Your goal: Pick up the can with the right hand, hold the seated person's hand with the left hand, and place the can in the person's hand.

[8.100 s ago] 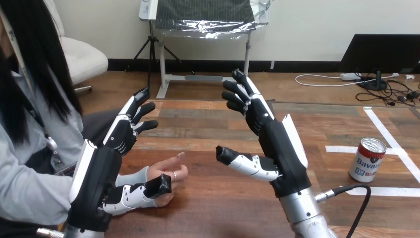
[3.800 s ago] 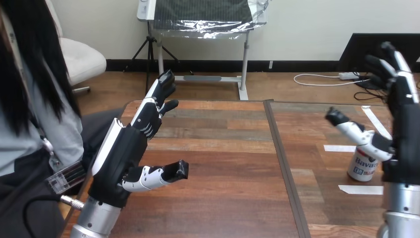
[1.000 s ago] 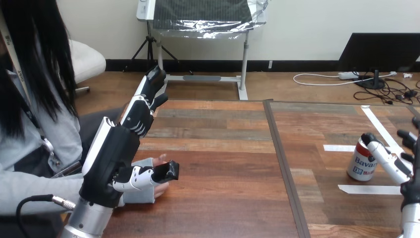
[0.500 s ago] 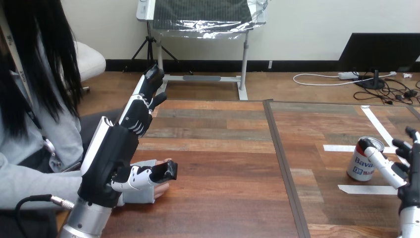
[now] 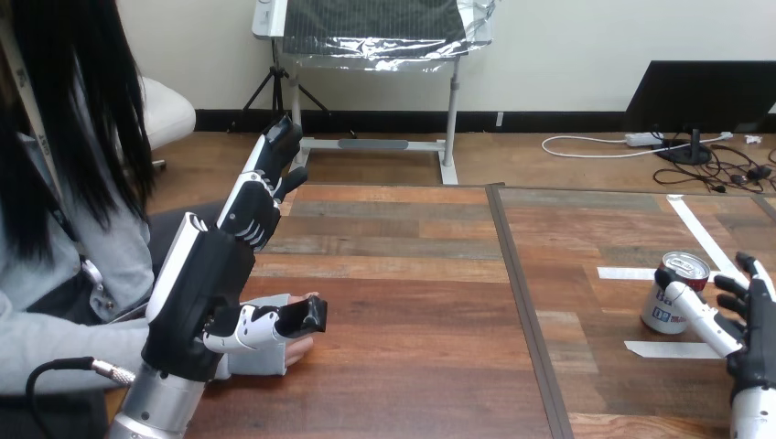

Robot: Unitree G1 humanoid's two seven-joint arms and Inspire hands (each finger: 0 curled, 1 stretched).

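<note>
Standing upright — one can [image 5: 661,315].

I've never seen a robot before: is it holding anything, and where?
Nothing is held. The right hand is open at the can; the left hand is open, its thumb over the person's hand.

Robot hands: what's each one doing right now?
Left robot hand: open, by the person's hand, not gripping.
Right robot hand: open, thumb beside the can, not gripping.
</note>
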